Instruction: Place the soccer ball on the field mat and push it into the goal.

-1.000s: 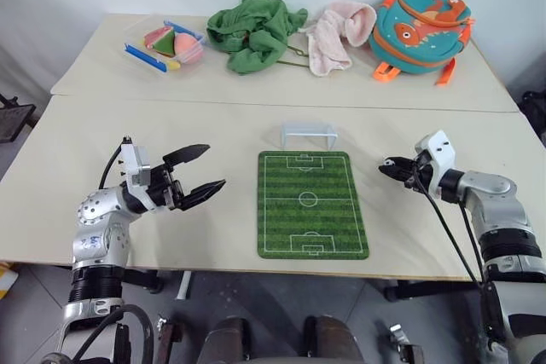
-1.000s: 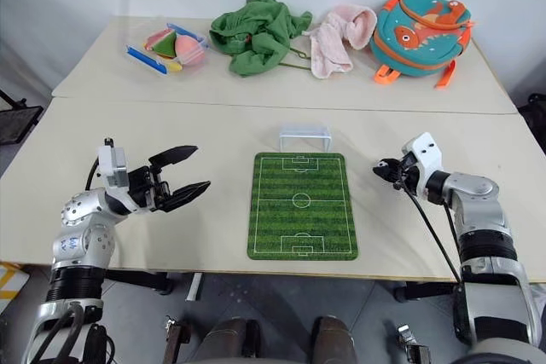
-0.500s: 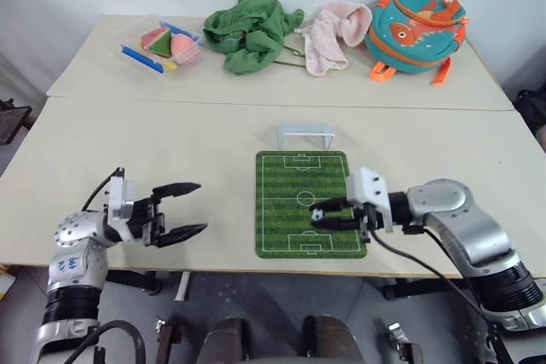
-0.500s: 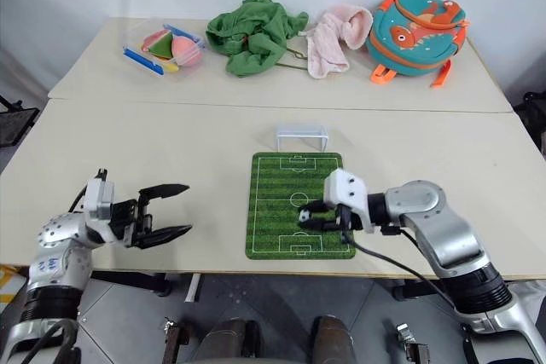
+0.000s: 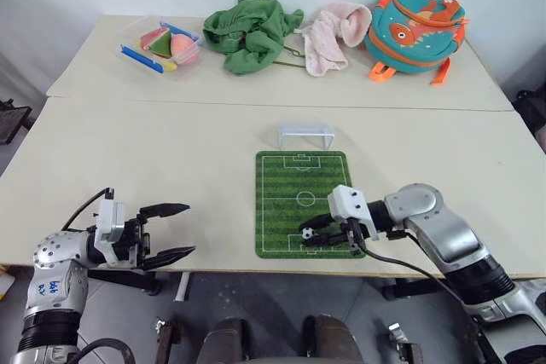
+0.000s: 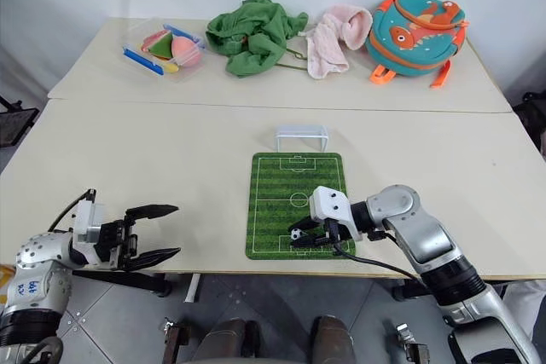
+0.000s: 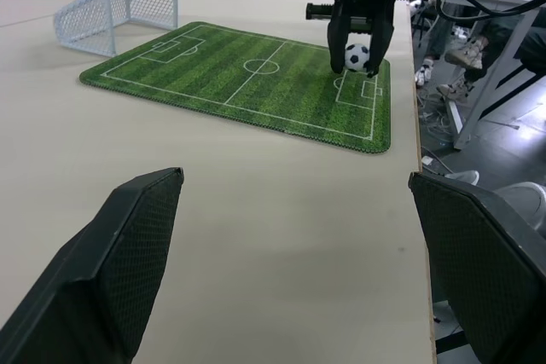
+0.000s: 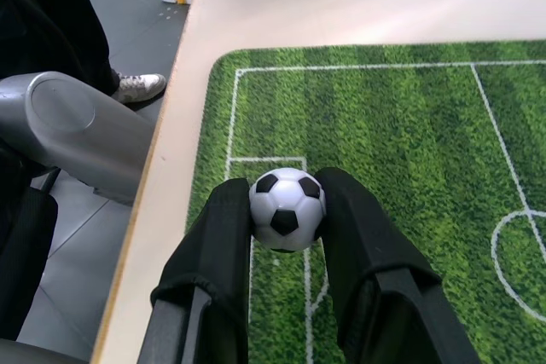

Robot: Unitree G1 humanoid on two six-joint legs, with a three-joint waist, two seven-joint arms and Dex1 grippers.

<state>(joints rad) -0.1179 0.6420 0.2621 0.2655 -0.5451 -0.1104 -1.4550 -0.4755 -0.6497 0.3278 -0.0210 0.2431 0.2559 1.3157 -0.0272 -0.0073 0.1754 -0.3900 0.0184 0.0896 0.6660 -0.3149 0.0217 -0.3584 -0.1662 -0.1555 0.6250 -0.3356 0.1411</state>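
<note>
Goal (image 5: 305, 135) just behind field mat (image 5: 294, 189)

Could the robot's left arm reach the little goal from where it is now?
Probably yes. The left pincer is open over bare table, and nothing stands between it and the goal; it would just need a long stretch forward and right.

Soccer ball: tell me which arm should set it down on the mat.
Right. Its claw already grips the ball over the mat; the left claw hangs open off to the side.
</note>
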